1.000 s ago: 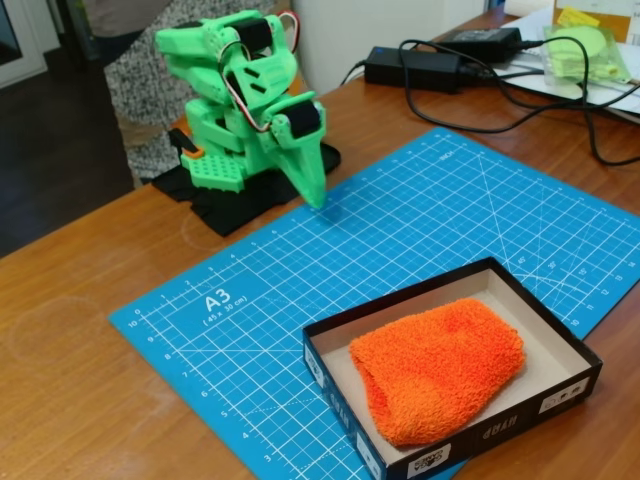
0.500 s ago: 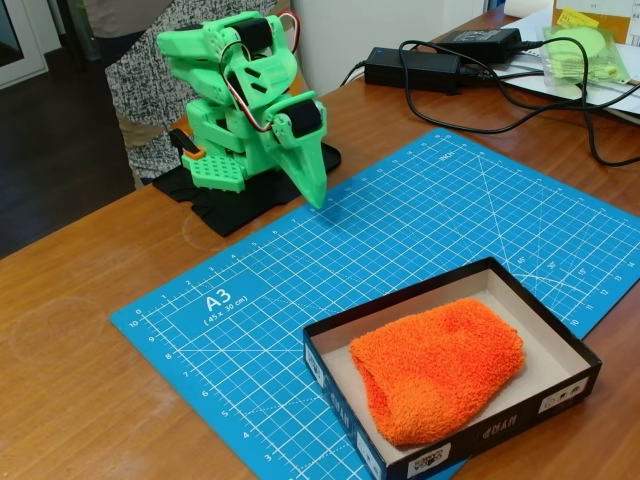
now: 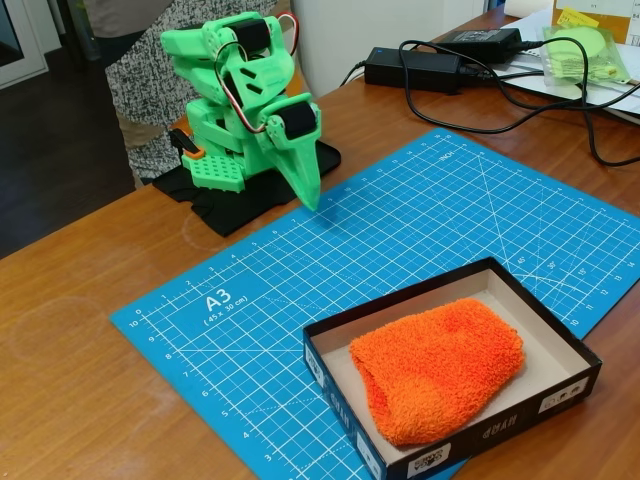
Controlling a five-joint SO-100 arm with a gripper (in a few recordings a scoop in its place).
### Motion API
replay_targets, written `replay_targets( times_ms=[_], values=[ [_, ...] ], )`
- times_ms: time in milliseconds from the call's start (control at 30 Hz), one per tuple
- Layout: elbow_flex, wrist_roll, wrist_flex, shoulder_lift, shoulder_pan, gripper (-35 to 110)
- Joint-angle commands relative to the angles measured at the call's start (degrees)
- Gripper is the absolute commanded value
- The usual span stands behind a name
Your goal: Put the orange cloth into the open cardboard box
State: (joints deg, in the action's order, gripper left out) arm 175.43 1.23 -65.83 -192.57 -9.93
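Note:
The orange cloth (image 3: 437, 368) lies as a fluffy bundle inside the open cardboard box (image 3: 575, 345), which is black outside and off-white inside and sits on the near right part of the blue mat. The green arm is folded up at the back left of the table. Its gripper (image 3: 312, 200) points down with the tip just above the far left edge of the mat. The fingers are together and hold nothing. The gripper is far from the box and the cloth.
A blue A3 cutting mat (image 3: 300, 290) covers the middle of the wooden table. Black power bricks and cables (image 3: 430, 62) lie at the back right beside a bag of green parts (image 3: 588, 50). A person stands behind the arm's base.
The folded arm has shifted very slightly to the right at its upper part. The cloth and the box have not moved.

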Motion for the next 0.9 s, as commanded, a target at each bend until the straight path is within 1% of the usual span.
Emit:
replay_targets(
  times_ms=[0, 867],
  values=[
    [0.1, 0.5, -0.3, -0.7, -0.9, -1],
    [0.1, 0.3, -0.3, -0.7, -0.4, -1]
  ],
)
